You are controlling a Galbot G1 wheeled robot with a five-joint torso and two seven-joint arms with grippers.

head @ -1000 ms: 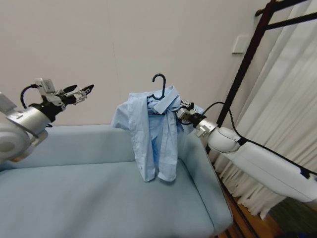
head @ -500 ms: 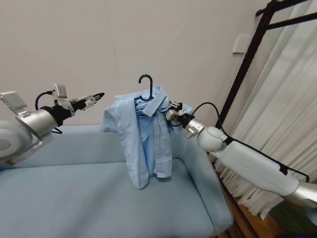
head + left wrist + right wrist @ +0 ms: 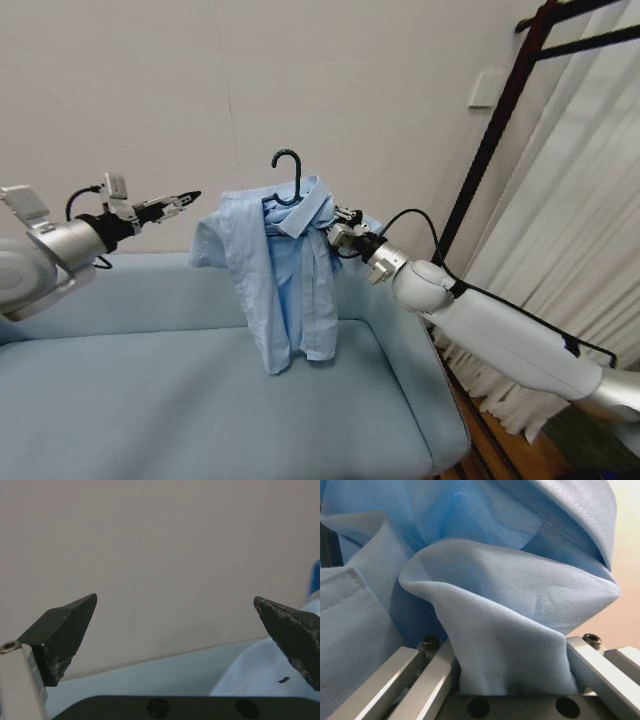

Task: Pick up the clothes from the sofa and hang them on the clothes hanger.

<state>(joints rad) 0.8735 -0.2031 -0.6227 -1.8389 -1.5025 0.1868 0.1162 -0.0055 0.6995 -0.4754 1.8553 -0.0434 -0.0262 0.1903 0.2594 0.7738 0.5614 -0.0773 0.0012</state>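
shirt (image 3: 285, 270) on its black hanger (image 3: 287, 170) hangs in the air above the sofa (image 3: 150, 400), long axis vertical, hook up and hem down; right gripper (image 3: 340, 238) pinches a fold at one shoulder, probably to carry it to the rack (image 3: 490, 150); left gripper (image 3: 175, 203), fingers spread wide, points at the other shoulder, likely ready to steady it

No writing, label, brand mark or number can be read anywhere. The light-blue shirt (image 3: 285, 280) shows plain cloth with no tag or print in sight, both in the head view and close up in the right wrist view. The pale wall plate (image 3: 485, 88) is too small to tell whether it carries any marking.
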